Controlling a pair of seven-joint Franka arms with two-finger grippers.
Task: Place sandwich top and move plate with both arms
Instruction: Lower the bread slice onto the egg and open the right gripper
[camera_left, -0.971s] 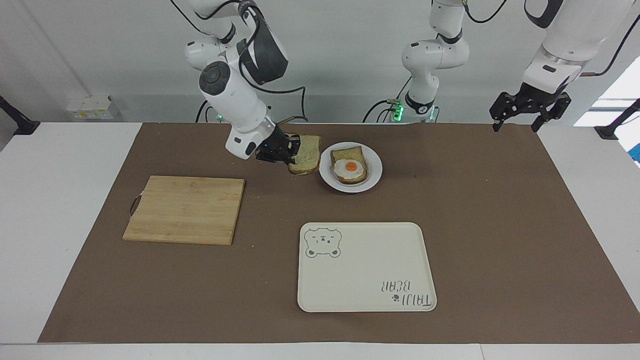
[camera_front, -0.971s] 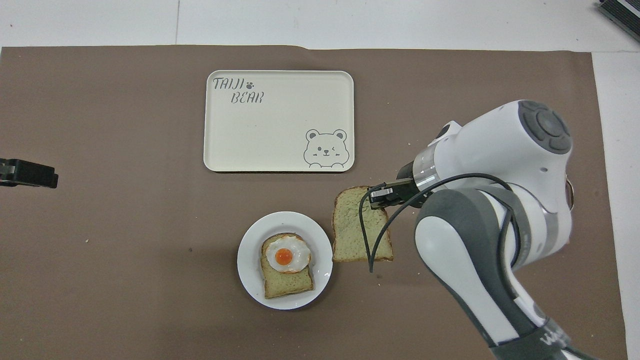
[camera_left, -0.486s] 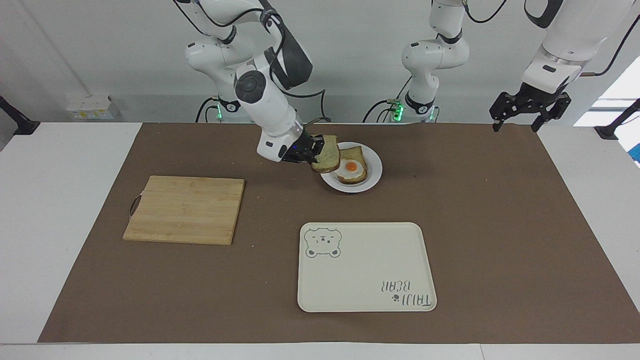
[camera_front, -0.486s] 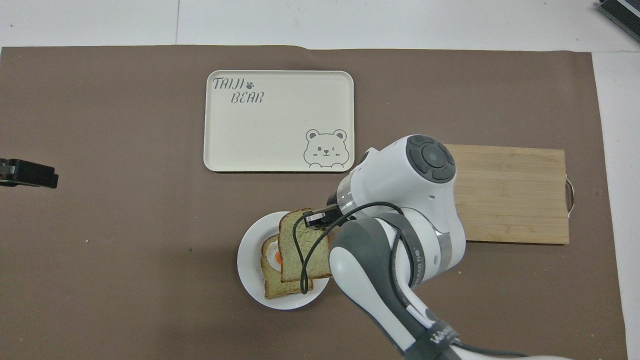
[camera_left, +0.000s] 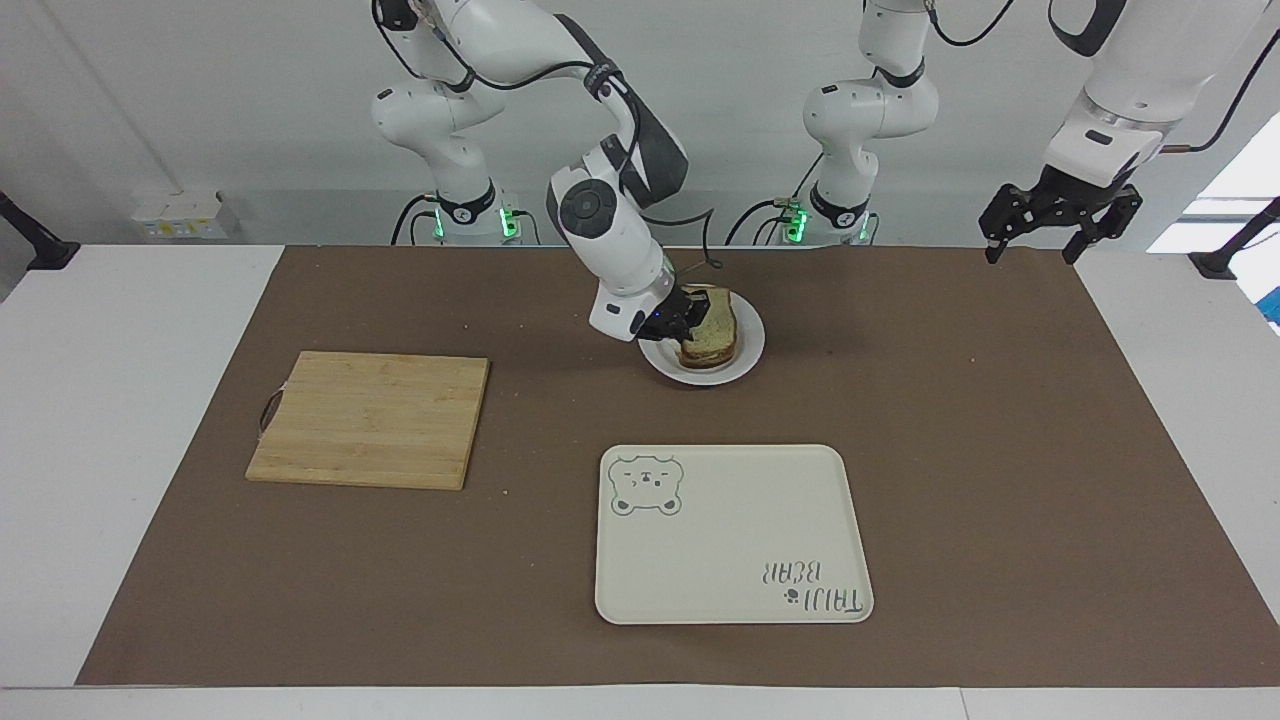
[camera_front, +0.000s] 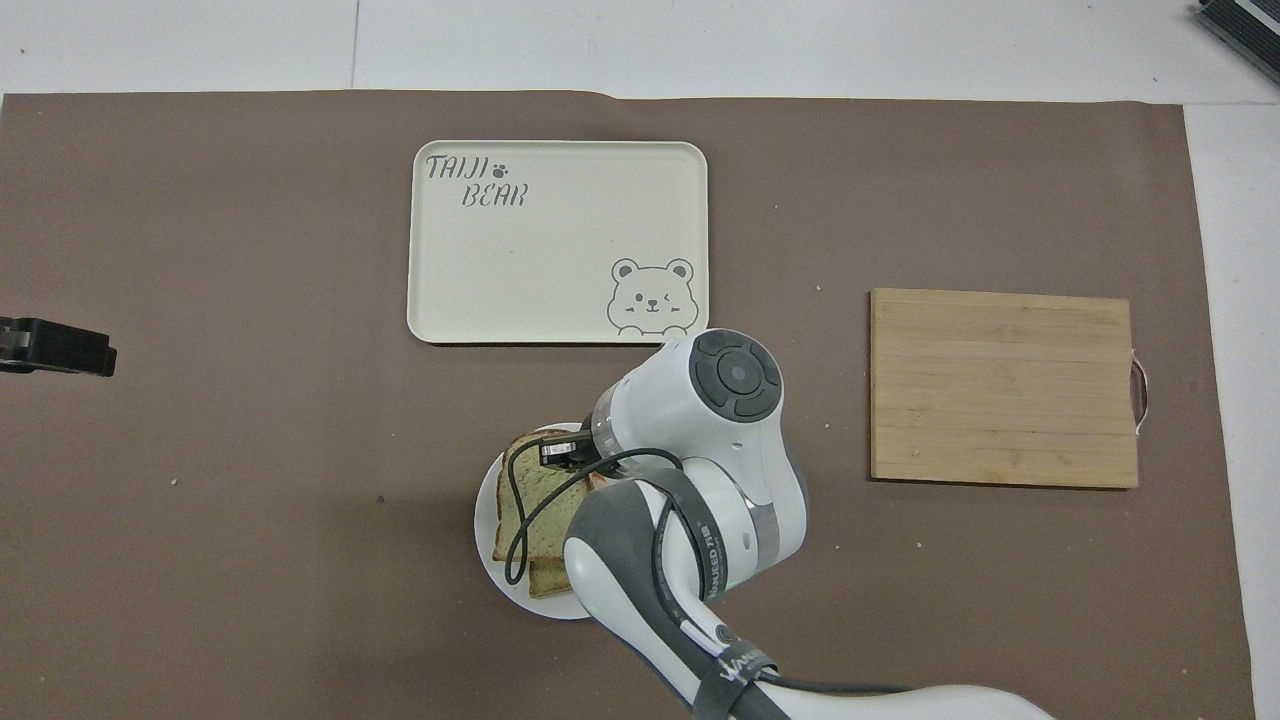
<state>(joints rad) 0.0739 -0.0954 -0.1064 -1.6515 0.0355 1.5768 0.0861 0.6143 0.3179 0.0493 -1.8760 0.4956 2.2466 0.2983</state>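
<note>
The right gripper (camera_left: 688, 327) has come in over the plate (camera_left: 750, 352) since a second ago, when it was carrying the sandwich top (camera_left: 715, 325) over the brown mat beside the plate. The slice now sits over the lower slice (camera_front: 545, 578), whose fried egg, in plain sight a second ago, is hidden. The gripper is still clamped on the edge of the sandwich top at the side toward the right arm's end of the table. From here I can't quite tell whether the slice is resting flat on the stack or is held just above it; in the overhead view it sits a little askew, with the lower slice's edge poking out at the side nearer the robots.

The plate itself hasn't shifted: same place on the mat (camera_left: 1000, 450), nearer the robots than the tray (camera_left: 730, 535) with the bear drawing. With the arm swung over, the cutting board (camera_front: 1003, 387) is in full view from overhead, which the arm covered before. It lies toward the right arm's end of the table.

The left gripper (camera_left: 1060, 215) waits up in the air over its own end of the mat, fingers spread wide and holding nothing, just as it was.
</note>
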